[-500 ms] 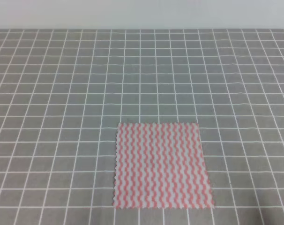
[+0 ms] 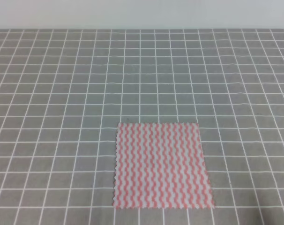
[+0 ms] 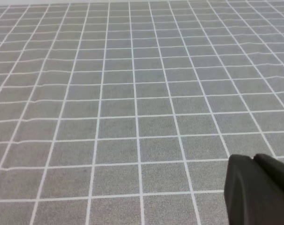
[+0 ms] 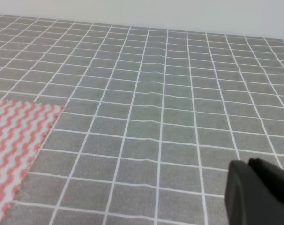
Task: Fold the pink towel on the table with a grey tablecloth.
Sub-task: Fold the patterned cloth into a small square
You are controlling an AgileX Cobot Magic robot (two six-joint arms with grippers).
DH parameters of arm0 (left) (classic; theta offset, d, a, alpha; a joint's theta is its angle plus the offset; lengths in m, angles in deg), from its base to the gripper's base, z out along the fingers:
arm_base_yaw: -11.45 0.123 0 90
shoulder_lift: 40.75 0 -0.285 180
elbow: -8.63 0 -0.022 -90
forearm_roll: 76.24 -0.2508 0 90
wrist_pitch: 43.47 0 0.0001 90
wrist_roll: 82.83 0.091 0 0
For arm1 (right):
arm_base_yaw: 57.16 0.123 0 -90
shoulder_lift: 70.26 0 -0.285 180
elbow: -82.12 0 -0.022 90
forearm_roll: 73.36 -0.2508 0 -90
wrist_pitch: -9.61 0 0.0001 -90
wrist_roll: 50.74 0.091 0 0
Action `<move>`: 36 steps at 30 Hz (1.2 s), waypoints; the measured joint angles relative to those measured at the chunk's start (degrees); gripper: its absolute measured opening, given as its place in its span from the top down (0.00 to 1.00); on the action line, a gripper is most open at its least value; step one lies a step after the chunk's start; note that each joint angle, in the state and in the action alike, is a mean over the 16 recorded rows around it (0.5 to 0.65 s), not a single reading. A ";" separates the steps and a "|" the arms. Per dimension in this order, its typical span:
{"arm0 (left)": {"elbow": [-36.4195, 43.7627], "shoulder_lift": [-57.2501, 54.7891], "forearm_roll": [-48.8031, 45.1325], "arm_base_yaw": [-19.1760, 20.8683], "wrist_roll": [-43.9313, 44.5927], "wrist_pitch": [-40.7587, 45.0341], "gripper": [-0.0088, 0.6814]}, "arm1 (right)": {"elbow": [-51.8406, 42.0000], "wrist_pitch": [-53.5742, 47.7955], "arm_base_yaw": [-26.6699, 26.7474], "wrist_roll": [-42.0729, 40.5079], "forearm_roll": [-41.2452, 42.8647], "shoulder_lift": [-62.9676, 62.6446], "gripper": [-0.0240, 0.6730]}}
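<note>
- One cloth, two hands, and nothing folded yet: the pink towel (image 2: 161, 165) lies spread flat and square at the near middle of the tabletop (image 2: 62, 93), its grey gridded cover running out on every side.
- From the high view, neither arm shows at all; the towel sits alone, touched by nothing.
- Left wrist view: only a dark edge of the left hand (image 3: 259, 190) pokes in at the lower right, above bare grid. Whether it is open or closed, I cannot tell; no towel in sight there.
- Right wrist view: same story for the right hand (image 4: 259, 190), just a dark corner of it, open or closed unknowable. The towel's far right corner (image 4: 20, 140) shows at the left edge, well apart from that hand.
- My read: this is the very start, with the approach to an edge or corner to come.
- Risk one: the cloth looks thin and lies flush on the cover, so a pinch could catch the grey tablecloth along with it, or miss and just push the towel.
- Risk two: the cover already shows slight ripples; dragging across it could bunch it and skew the fold.
- Risk three: lifting one corner only may let the light cloth twist, leaving edges misaligned.
</note>
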 joint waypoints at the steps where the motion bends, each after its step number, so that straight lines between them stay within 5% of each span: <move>1: 0.08 0.10 0.00 0.00 0.00 -0.17 0.99 | 0.08 -0.05 -0.01 0.00 0.01 0.07 0.99; 12: 0.00 -0.04 1.10 0.00 -0.52 -2.88 0.99 | 0.40 3.05 -0.05 0.03 -3.75 0.41 0.99; 28: -0.26 -0.39 25.99 -0.01 -5.56 -16.50 0.99 | 0.08 14.24 -0.02 -0.08 -33.47 0.15 0.99; 36: -3.30 -3.63 31.26 0.00 -4.83 -11.73 0.99 | 3.30 10.55 -0.02 -0.07 -37.62 2.90 0.99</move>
